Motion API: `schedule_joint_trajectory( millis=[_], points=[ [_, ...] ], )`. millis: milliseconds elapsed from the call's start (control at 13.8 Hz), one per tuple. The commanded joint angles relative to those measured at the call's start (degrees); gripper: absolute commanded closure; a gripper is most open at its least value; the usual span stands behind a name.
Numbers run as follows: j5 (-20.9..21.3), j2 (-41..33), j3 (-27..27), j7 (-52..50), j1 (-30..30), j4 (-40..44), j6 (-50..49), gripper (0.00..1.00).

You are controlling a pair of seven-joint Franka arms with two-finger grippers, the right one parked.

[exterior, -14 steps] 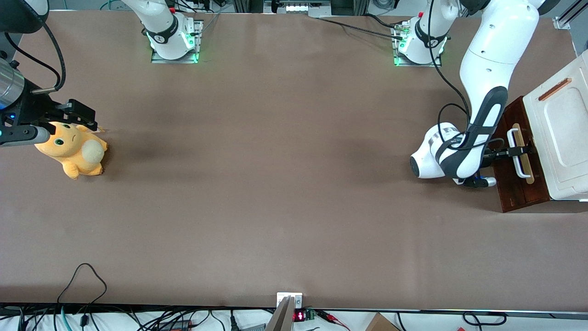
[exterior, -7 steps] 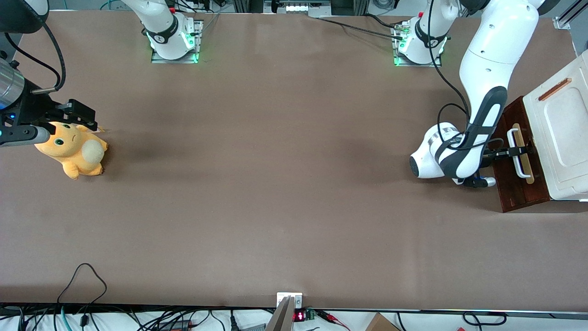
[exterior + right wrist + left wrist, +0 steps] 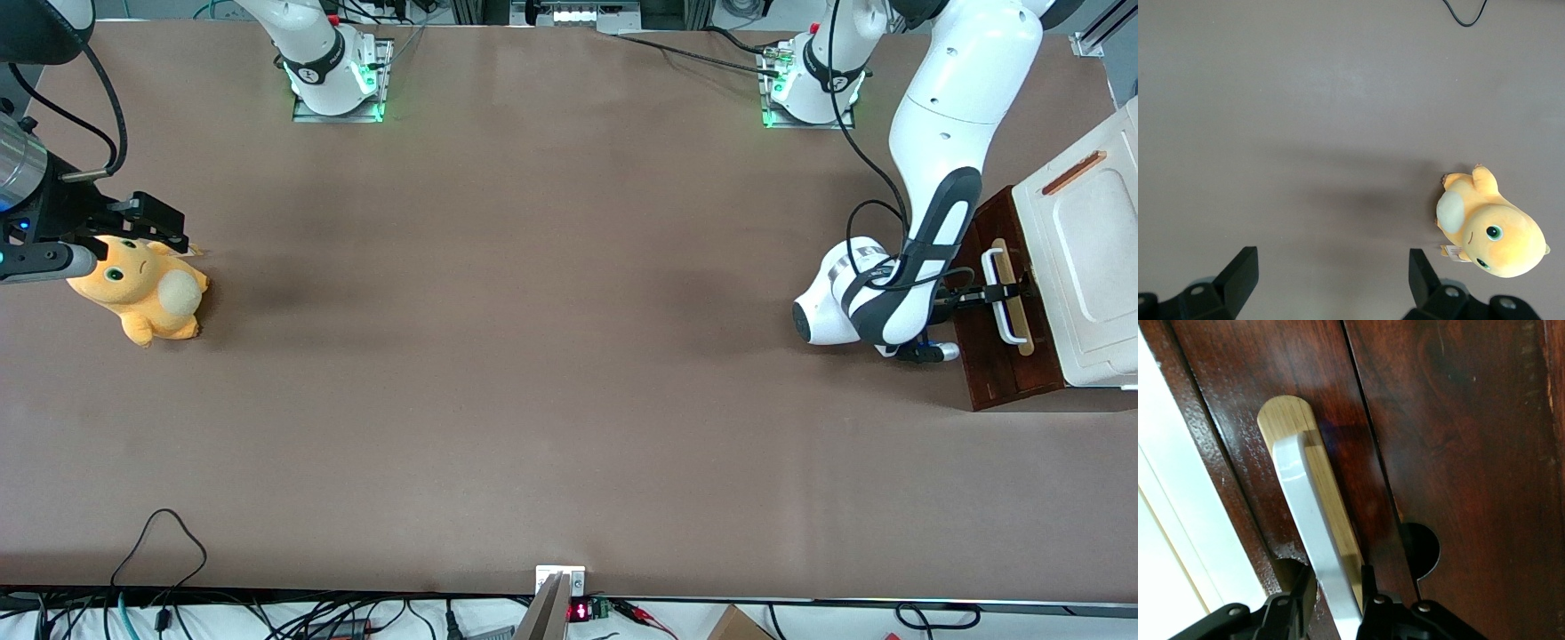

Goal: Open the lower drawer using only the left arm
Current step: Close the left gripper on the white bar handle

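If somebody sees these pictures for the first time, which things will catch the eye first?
First the big white left arm at its end of the table, its hand closed around the white loop handle of the dark reddish-brown lower drawer. Next, the orange plush toy lying toward the parked arm's end.

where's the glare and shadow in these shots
Left wrist view: glossy sheen on the lower drawer and white handle, which the gripper straddles. Front view: soft shadow on the table beside the plush toy; green glow at the arm bases.
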Motion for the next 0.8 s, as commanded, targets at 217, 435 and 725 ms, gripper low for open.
schedule_joint_trajectory(
  millis=[217,435,725],
  points=[
    [1.31,0.07,-0.05,-0.01,0.54,0.14,0.01,0.68],
    [1.14,0.07,-0.05,-0.45,0.54,0.14,-0.17,0.77],
    [1.05,0.07,-0.05,-0.54,0.54,0.14,-0.26,0.81]
  ],
)
